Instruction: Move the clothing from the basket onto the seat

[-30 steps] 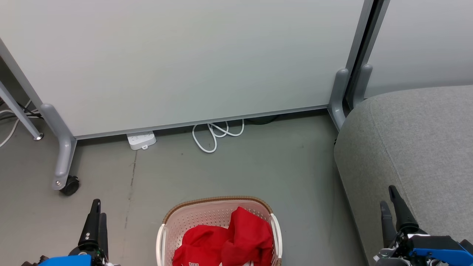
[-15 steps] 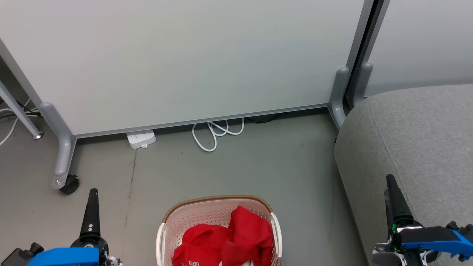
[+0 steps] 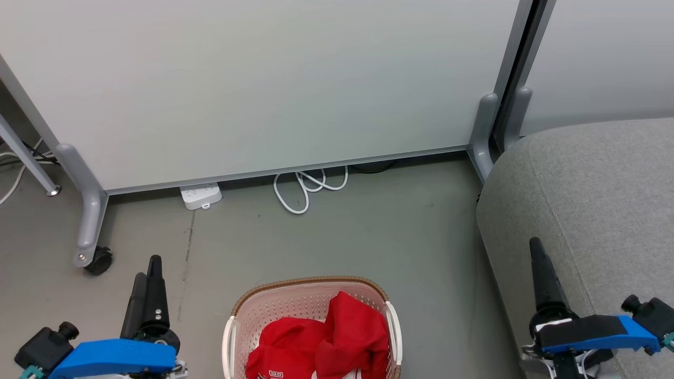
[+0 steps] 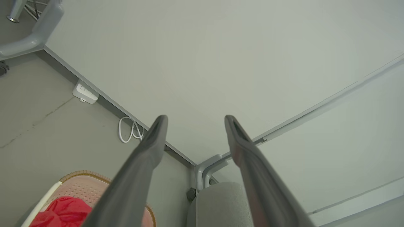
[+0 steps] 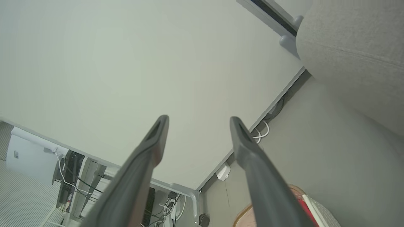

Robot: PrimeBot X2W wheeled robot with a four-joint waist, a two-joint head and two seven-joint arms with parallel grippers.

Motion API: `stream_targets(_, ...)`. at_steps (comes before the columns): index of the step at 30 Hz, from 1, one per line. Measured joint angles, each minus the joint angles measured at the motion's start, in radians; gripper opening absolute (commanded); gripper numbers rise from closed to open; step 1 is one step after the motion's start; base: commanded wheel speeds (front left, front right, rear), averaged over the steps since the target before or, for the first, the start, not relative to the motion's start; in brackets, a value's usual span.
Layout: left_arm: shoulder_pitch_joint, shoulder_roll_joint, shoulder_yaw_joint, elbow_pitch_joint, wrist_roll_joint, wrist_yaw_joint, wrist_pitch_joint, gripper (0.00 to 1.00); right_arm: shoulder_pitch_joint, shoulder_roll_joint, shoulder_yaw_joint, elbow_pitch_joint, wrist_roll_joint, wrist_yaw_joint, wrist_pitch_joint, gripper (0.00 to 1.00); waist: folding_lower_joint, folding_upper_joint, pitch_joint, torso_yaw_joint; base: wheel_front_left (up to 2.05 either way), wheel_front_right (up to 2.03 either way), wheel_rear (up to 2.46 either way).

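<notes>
as the head view is read from its left side, a grey partition foot (image 3: 90,221) with a black caster (image 3: 98,261) comes first, standing on the grey floor (image 3: 368,237) under a wide pale panel (image 3: 263,79). below the caster, at the lower left, the left gripper (image 3: 147,267) hangs over bare floor, left of the basket and apart from it. in the left wrist view its 2 dark fingers (image 4: 148,157) stand well apart, with nothing between them. further right, a white power strip (image 3: 200,196) and a looped white cable (image 3: 305,192) lie along the bottom edge of the panel. the basket (image 3: 310,282) sits on the floor at the bottom middle, cut by the lower edge of the view. the clothing (image 3: 326,342), bright red and crumpled, lies inside it, and its higher fold is toward the right handle (image 3: 393,326). right of the basket, after a strip of floor, is the seat (image 3: 595,179). the right gripper (image 3: 537,245) shows against the near part of the seat, at the lower right; if it touches the fabric i cannot tell. in the right wrist view its 2 fingers (image 5: 252,157) are spread wide and grip nothing
</notes>
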Motion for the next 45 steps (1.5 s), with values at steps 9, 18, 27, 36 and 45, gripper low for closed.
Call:
stream_targets(9, -0.003, 0.002, -0.034, -0.004, 0.156, 0.02, -0.031, 1.0, -0.002, 0.0, 0.029, 0.006, -0.164, 0.0, -0.03, 1.0, 0.0, 0.0, 0.003, 0.002, 0.0, 0.0, 0.0)
stream_targets(18, -0.004, 0.004, -0.057, 0.001, 0.284, 0.031, -0.06, 1.0, -0.003, 0.0, 0.043, 0.029, -0.297, 0.0, -0.058, 1.0, 0.0, 0.0, 0.004, 0.003, 0.0, 0.0, 0.0)
stream_targets(27, -0.007, 0.005, -0.076, 0.009, 0.402, 0.032, -0.085, 1.0, -0.008, 0.0, 0.055, 0.041, -0.405, 0.0, -0.084, 1.0, 0.0, 0.0, 0.006, 0.003, 0.0, 0.0, 0.0)
stream_targets(36, -0.011, 0.007, -0.095, 0.013, 0.501, 0.04, -0.107, 1.0, -0.012, 0.0, 0.066, 0.056, -0.504, 0.0, -0.106, 1.0, 0.0, 0.0, 0.006, 0.005, 0.0, 0.0, 0.0)
stream_targets(45, -0.013, 0.008, -0.106, 0.013, 0.584, 0.044, -0.13, 1.0, -0.014, 0.0, 0.075, 0.059, -0.591, 0.0, -0.128, 1.0, 0.0001, 0.0, 0.008, 0.007, 0.0, 0.0, 0.0)
